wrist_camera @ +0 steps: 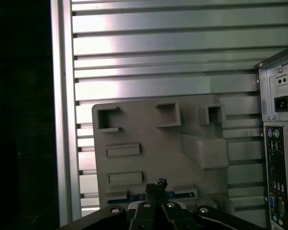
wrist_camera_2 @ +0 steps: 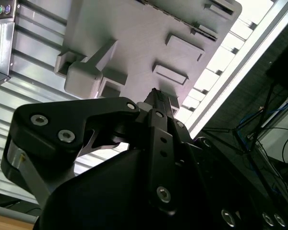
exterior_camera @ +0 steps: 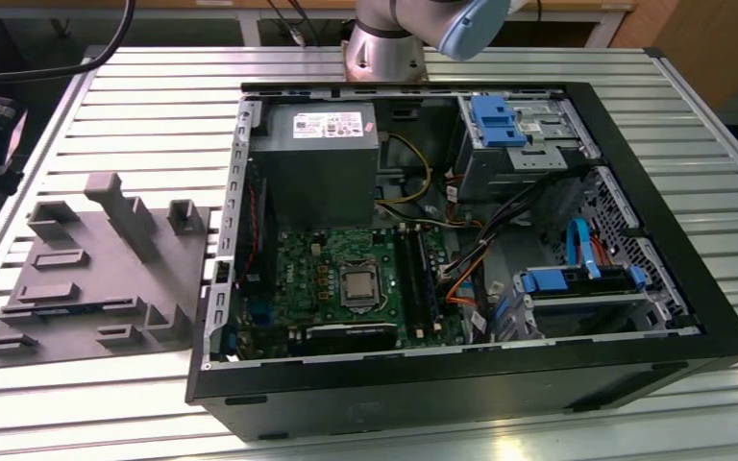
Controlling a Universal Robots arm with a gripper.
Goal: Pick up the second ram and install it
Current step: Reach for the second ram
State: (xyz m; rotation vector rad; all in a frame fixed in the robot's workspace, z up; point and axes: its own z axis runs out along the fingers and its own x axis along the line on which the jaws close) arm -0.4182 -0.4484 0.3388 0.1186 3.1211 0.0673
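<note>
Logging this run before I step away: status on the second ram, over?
Pincer shut, empty, above the grey fixture plate. Second ram lying in the plate's slot, not gripped. No obstruction seen between them.

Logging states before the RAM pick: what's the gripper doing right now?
Gripper: jaws look closed with nothing seen between them, poised above the grey moulded fixture plate.
</note>
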